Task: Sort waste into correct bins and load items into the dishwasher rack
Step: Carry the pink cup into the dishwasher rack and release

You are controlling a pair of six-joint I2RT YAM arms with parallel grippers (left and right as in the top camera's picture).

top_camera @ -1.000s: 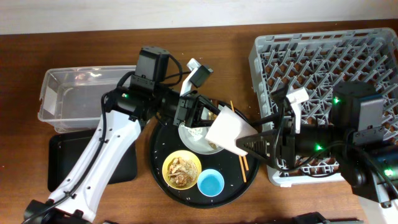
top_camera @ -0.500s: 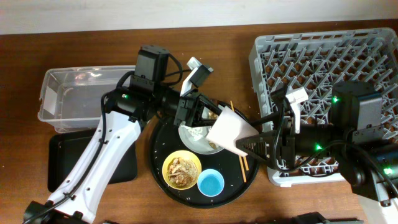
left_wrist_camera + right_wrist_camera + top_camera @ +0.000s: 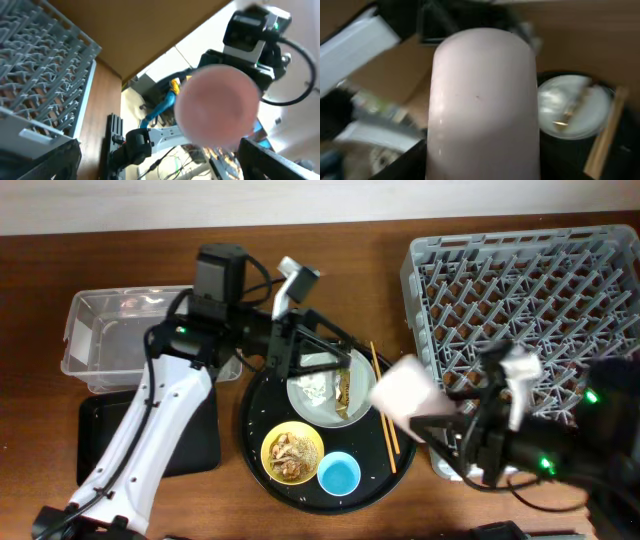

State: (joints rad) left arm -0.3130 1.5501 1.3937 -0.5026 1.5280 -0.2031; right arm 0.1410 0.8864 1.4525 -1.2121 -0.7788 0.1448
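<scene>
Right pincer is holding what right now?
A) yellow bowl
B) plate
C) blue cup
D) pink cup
D: the right pincer grips the pink cup above the table beside the rack, while the blue cup, yellow bowl and plate sit on the round tray.

A large round black tray (image 3: 258,412) sits on the brown wooden table (image 3: 365,270).

The pink cup (image 3: 405,392) — blurred, aloft — between plate (image 3: 302,404) and dishwasher rack (image 3: 520,280).
</scene>
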